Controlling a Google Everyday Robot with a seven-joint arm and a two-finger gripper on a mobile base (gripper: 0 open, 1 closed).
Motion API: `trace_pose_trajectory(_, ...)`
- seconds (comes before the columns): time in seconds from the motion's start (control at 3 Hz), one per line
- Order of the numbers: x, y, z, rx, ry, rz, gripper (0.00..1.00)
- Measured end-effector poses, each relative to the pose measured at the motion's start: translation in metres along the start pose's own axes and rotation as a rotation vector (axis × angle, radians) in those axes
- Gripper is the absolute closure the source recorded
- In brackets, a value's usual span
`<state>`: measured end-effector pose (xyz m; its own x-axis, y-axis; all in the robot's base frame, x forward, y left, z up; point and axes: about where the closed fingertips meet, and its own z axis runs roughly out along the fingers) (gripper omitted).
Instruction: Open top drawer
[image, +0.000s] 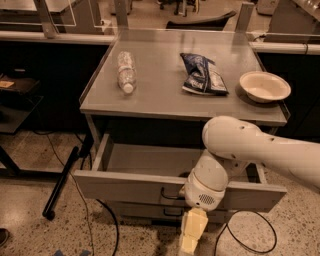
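**Asker:** Where does the top drawer stand?

**Me:** The top drawer (120, 184) juts well out from under the table (165, 97), with its inside showing bare. Its front sits at about six o'clock from the tabletop's middle. By my judgement the pull is as good as done.

**Asker:** And your gripper?

**Me:** My gripper (192, 235) hangs below the drawer front, at five o'clock from the handle (169, 194), pointing at the floor. I cannot tell how far open it is. It looks apart from the handle, so I take it to be holding nothing.

**Asker:** So what makes the rest go well?

**Me:** Leaving without undoing the work. My wrist sits close against the drawer front, so I'd draw away from the front toward six o'clock. I wouldn't swing sideways, since a nudge could slide the drawer back in.

**Asker:** Anything to mind?

**Me:** Two things, I'd guess: the lower drawer's handle (172, 212) just beside my wrist, and the cable (250, 235) looped on the floor at three o'clock from the gripper. The bottle (126, 71), the chip bag (201, 74) and the bowl (264, 86) up top are well clear.
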<state>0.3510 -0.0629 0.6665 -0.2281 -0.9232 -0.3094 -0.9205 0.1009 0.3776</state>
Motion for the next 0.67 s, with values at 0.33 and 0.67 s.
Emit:
trace_pose_trajectory(0.33, 0.0081, 0.0011, 0.0063, -0.018, 0.008, 0.025, 0.00)
trace_pose_trajectory(0.67, 0.0064, 0.0025, 0.0039, -0.018, 0.008, 0.025, 0.00)
